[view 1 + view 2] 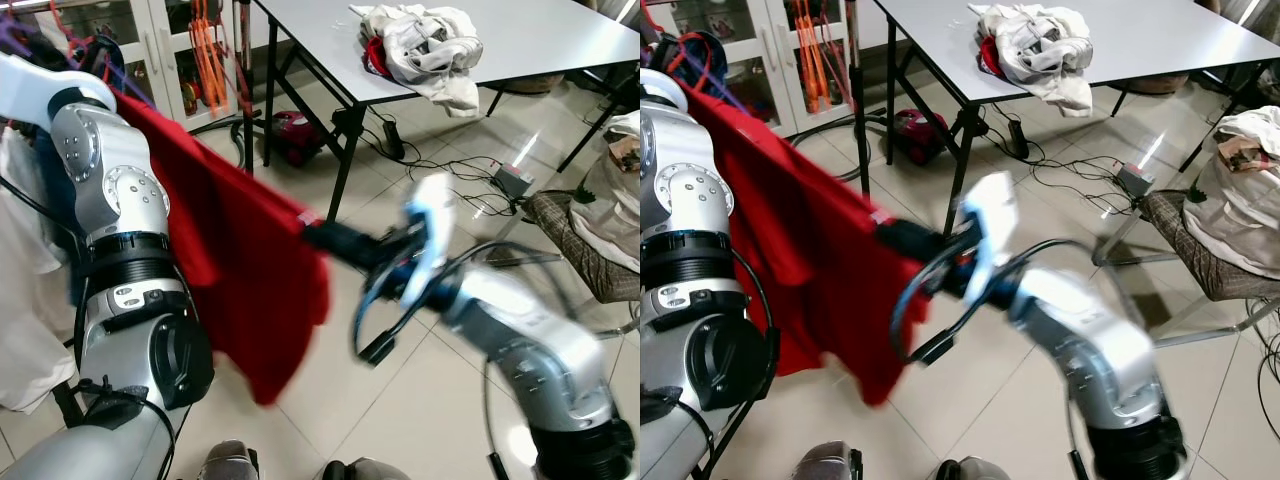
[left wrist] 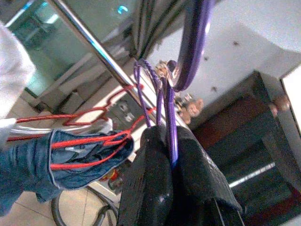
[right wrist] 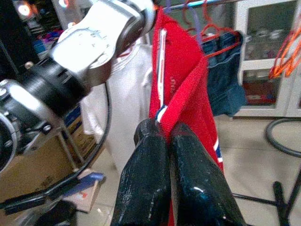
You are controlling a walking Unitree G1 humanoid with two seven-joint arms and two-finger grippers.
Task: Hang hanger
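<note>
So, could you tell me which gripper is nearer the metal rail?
Left. The left gripper pinches the purple hanger just under the rail; the right gripper holds the red garment lower, away from it.

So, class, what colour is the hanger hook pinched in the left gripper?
Purple; the hanger hook shows best in the left wrist view, above the left gripper.

Pale tiled floor [image 1: 400, 400], grey folding table [image 1: 330, 40], glass-fronted cabinet [image 1: 130, 30], woven chair [image 1: 575, 240] beside it.
</note>
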